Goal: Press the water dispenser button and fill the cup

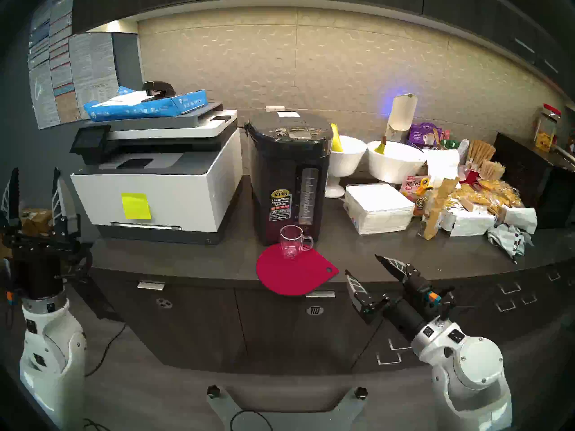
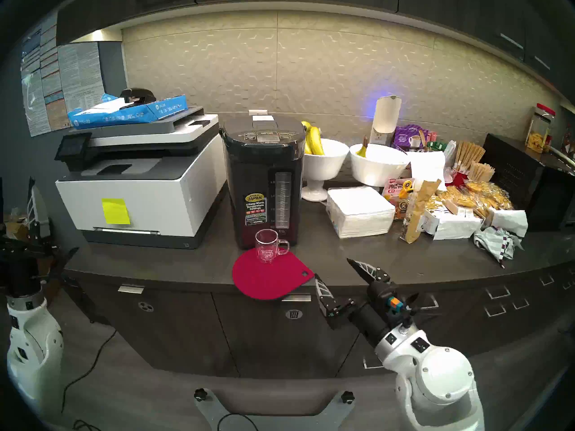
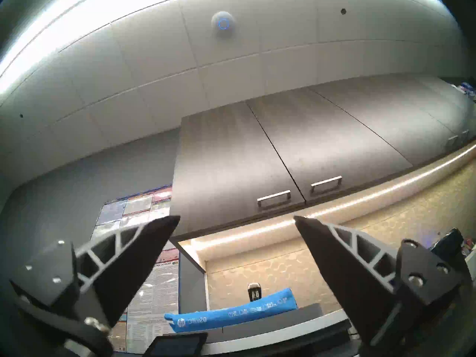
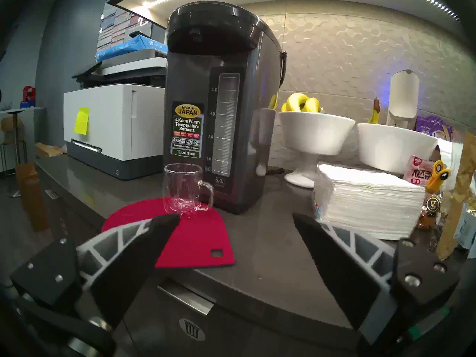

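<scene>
The black water dispenser [image 1: 287,175] stands mid-counter, its grey button panel on top. On that panel the wide DISPENSE button [image 2: 266,133] is just legible. The empty clear glass cup [image 1: 291,242] stands upright on a red mat [image 1: 298,275] against the dispenser's front, handle to the right. My right gripper [image 1: 361,263] is open and empty at the counter's front edge, right of the mat and lower than the cup [image 4: 183,189]. Far to the left, beyond the printer, my left gripper [image 1: 35,172] points upward, open and empty; its wrist view shows mostly the ceiling and cabinets past the left gripper [image 3: 236,217].
A white-and-grey printer [image 1: 155,178] with a blue paper ream on top stands left of the dispenser. To the right are white bowls [image 1: 393,163] with bananas, a napkin stack [image 1: 378,208] and piled snack packets [image 1: 466,203]. Dark upper cabinets [image 3: 257,155] hang over the counter.
</scene>
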Motion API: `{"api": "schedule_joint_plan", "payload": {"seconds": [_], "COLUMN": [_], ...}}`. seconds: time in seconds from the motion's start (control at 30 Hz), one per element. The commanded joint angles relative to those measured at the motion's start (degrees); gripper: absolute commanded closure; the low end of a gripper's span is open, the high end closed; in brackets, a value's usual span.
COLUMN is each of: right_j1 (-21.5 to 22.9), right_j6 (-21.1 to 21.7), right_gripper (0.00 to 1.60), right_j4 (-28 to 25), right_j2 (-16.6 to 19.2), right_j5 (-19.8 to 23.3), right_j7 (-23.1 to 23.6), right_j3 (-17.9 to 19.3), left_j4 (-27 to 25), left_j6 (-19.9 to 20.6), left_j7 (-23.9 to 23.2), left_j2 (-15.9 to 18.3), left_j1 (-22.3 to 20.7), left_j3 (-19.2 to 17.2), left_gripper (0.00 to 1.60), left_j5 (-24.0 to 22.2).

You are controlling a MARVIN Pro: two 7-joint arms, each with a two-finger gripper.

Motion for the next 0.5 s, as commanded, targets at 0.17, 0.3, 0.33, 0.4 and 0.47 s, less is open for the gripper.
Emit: {"api": "schedule_joint_plan", "payload": {"seconds": [0.17,0.3,0.33,0.4,0.47], "right_j1": [0.14,0.13,0.13,0.13,0.14], "right_j6": [-0.23,-0.22,-0.22,-0.22,-0.23], "right_gripper": [0.00,0.00,0.00,0.00,0.00], "right_j4": [-1.55,-1.57,-1.57,-1.57,-1.55], "right_j2": [0.13,0.12,0.12,0.12,0.11], "right_j5": [-0.04,-0.05,-0.05,-0.05,-0.04], "right_j7": [0.17,0.18,0.19,0.19,0.20], "right_j3": [-0.12,-0.12,-0.11,-0.11,-0.11], "left_j4": [5.04,7.67,8.60,9.94,10.97], "left_j6": [-0.39,-0.39,-0.39,-0.39,-0.39], "left_j7": [-11.92,-15.77,-18.21,-19.44,-20.60], "left_j2": [5.54,6.85,6.80,7.62,8.52], "left_j1": [0.79,-1.34,-2.32,-3.52,-4.71], "left_j3": [0.65,1.11,1.01,0.89,0.25], "left_gripper": [0.00,0.00,0.00,0.00,0.00], "left_j5": [-11.06,-14.42,-15.93,-17.07,-18.24]}}
